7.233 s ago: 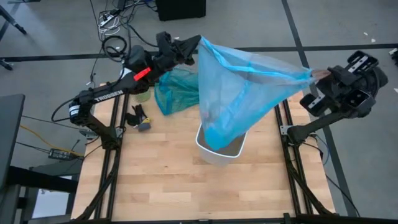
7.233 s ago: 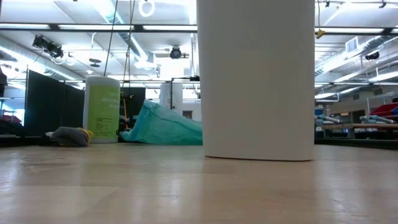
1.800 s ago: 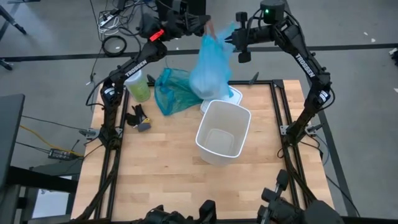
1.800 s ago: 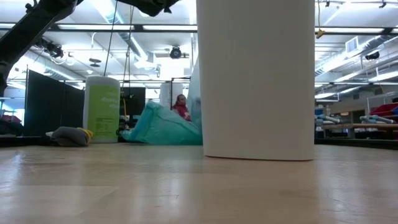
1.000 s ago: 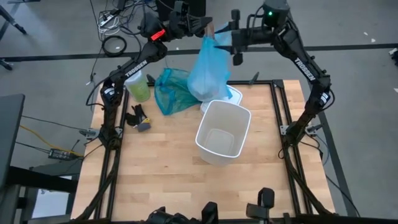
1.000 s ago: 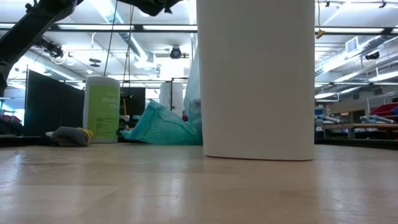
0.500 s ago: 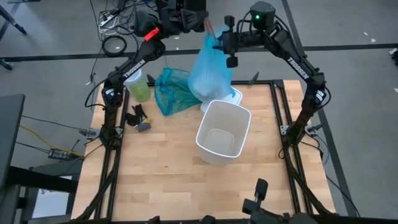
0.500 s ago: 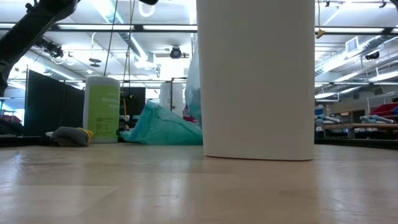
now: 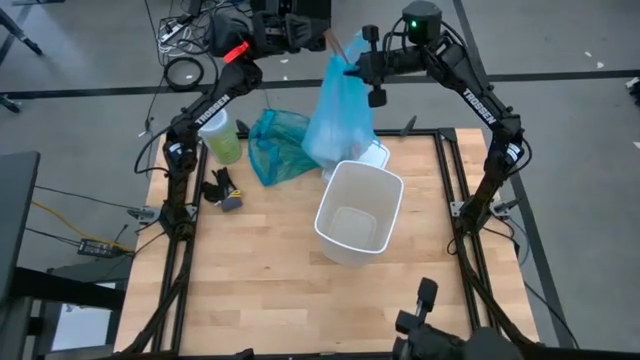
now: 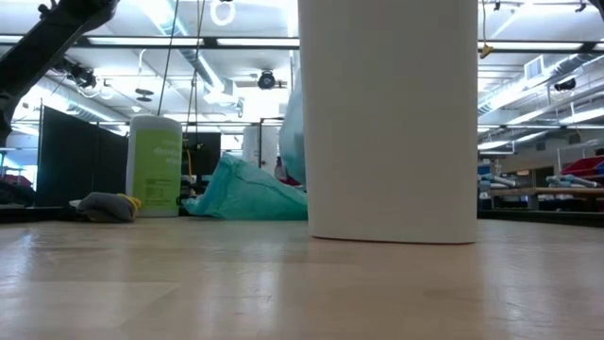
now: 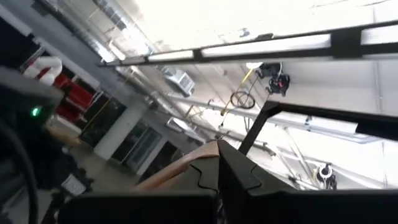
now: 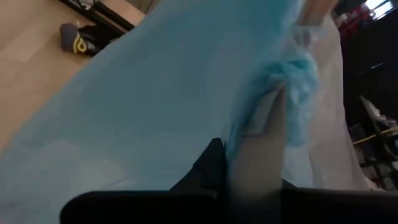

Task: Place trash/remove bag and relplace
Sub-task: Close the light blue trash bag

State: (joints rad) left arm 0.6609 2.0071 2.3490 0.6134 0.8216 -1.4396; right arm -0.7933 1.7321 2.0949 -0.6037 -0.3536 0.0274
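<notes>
The light blue bag [image 9: 340, 110] hangs in a bunched column over the table's far edge, just beyond the empty white bin [image 9: 358, 210]. In the low view only a sliver of the bag [image 10: 293, 132] shows beside the bin [image 10: 387, 118]. My left gripper [image 9: 328, 42] is shut at the bag's top. My right gripper [image 9: 350, 68] is shut on the bag just below that, coming from the right. In the right wrist view the bag [image 12: 155, 93] fills the picture. The trash is hidden. My left gripper holds the bag by its gathered top end [image 9: 334, 52], with fingers slanting upward from the left. The left wrist view shows only the shut fingers [image 11: 217, 168] and the ceiling, so the hold itself is hidden. The bag hangs below. My right gripper pinches a bunched fold of the bag's upper part [image 12: 291, 71] between its two fingers [image 12: 267, 124], several layers gathered. The fingers come roughly level from the table's right side, across the hanging bag. The bag's body hangs slack below them.
A darker teal bag [image 9: 280, 145] lies crumpled at the far left of the table, next to a green canister [image 9: 222, 138]. A dark glove-like bundle [image 9: 222, 190] lies nearer. A white flat piece [image 9: 376, 155] lies under the hanging bag. Bare wood stretches along the near half.
My right gripper has moved toward the table's left, onto the bag's upper part, tipped downward and shut on it. My left gripper has drawn up and slightly toward the far side with the bag's top. The bag, before stretched out over the bin, now hangs bunched beyond it.
</notes>
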